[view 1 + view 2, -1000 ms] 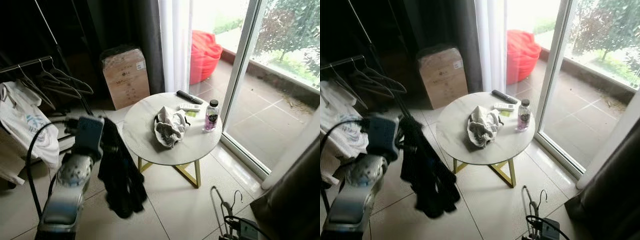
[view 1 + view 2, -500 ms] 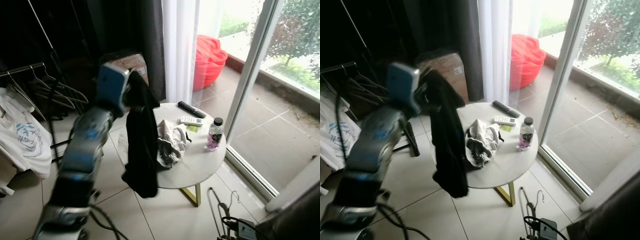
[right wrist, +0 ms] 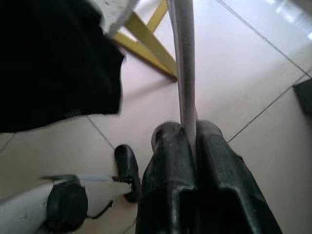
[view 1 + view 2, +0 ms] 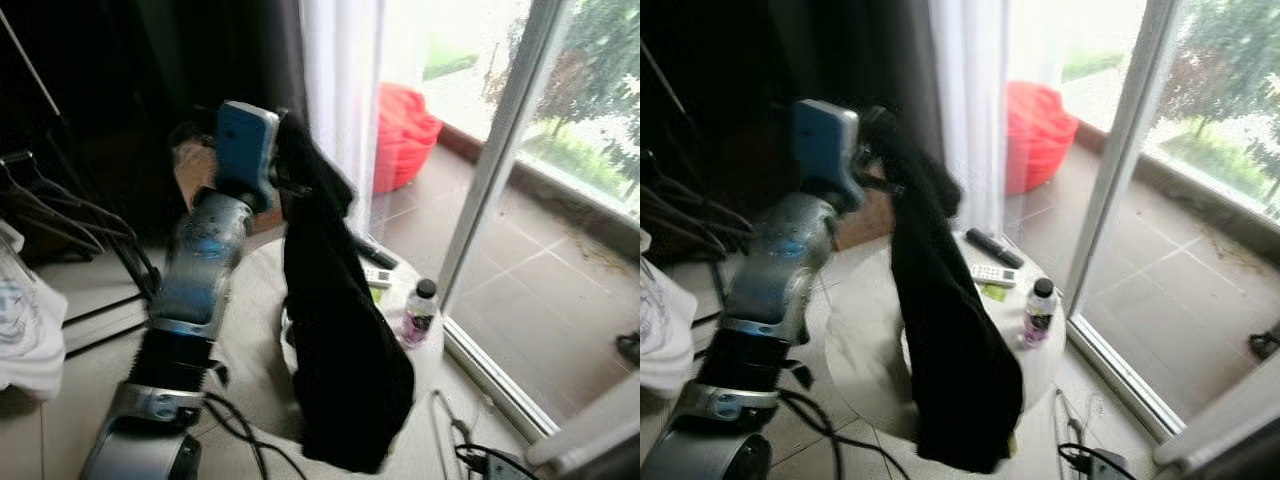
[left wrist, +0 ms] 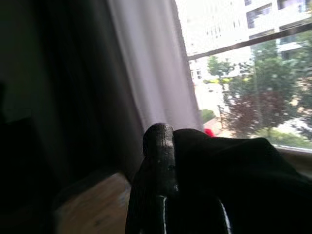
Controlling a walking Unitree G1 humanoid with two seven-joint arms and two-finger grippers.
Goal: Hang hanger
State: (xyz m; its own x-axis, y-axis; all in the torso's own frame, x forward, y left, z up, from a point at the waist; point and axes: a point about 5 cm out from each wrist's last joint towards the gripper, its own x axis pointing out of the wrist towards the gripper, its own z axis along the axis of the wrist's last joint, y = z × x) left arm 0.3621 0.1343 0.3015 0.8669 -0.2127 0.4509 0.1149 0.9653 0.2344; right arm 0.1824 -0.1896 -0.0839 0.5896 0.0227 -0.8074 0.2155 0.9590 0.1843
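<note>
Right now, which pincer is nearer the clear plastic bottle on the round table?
Cannot tell. The left pincer is raised above the table, holding the black garment; the right pincer, low by the floor, grips a grey hanger; bottle.

No text, brand or number can be read in these pictures. A label is seen on the bottle (image 4: 418, 312) standing on the desk (image 4: 865, 352), but its print is blurred beyond reading.
</note>
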